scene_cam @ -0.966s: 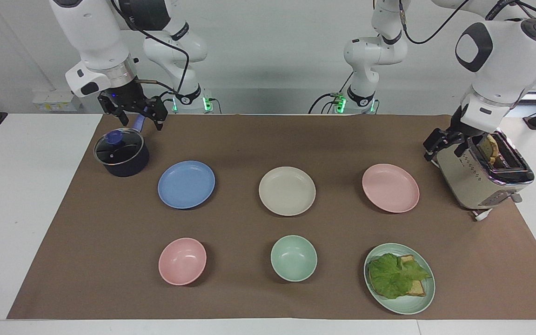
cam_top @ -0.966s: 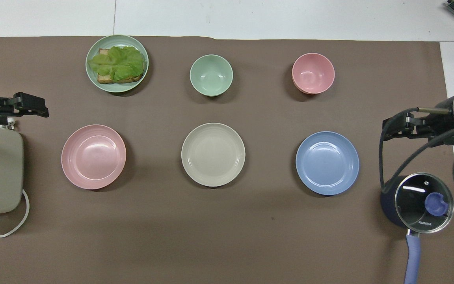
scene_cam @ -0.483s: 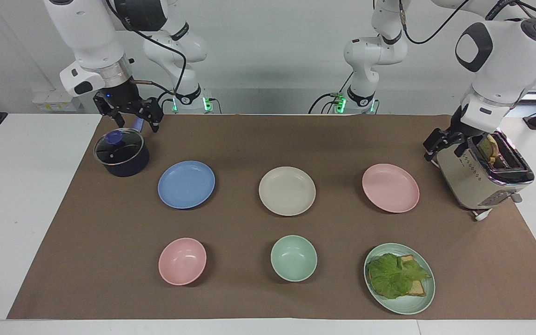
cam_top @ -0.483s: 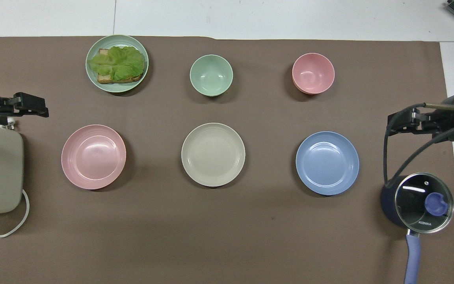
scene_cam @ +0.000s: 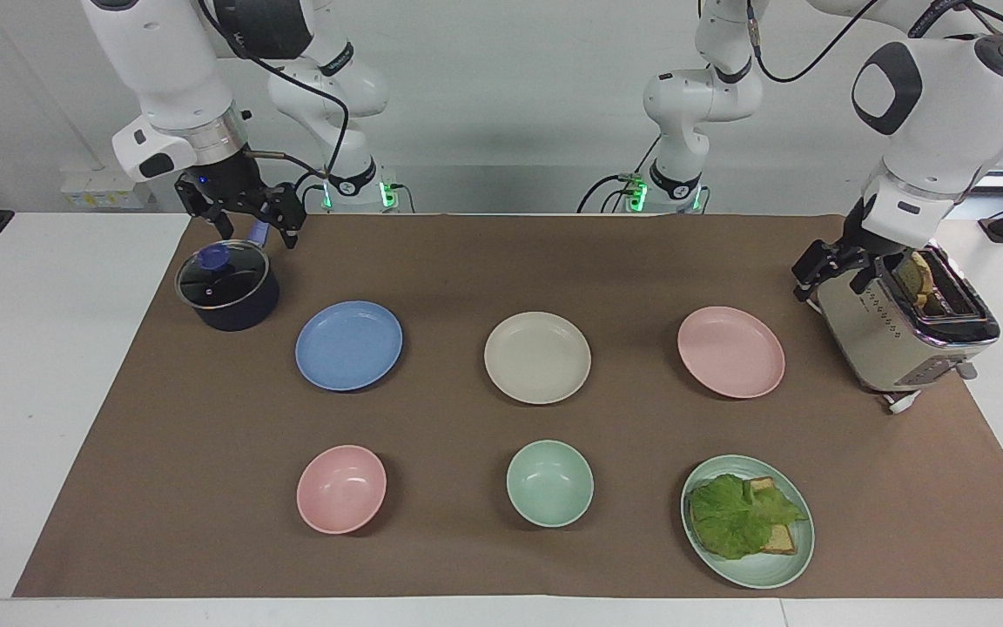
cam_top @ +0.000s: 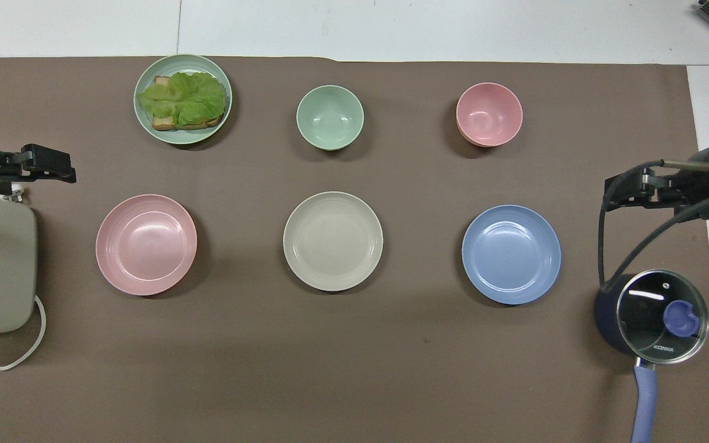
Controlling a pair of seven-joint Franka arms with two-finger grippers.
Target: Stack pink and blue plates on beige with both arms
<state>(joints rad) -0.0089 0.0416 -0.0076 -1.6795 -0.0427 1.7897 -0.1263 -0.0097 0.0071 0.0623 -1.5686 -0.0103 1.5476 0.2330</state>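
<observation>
Three equal plates lie in a row across the brown mat. The beige plate is in the middle. The blue plate lies toward the right arm's end, the pink plate toward the left arm's end. All three are bare and apart from each other. My right gripper hangs open over the mat beside a lidded pot, holding nothing. My left gripper hangs open and empty near the toaster, next to the pink plate.
A dark pot with a glass lid and blue handle stands beside the blue plate. A toaster with bread in it stands beside the pink plate. Farther from the robots sit a pink bowl, a mint bowl and a green plate with lettuce on toast.
My right gripper has barely moved. The left arm and all the plates have stayed put.
</observation>
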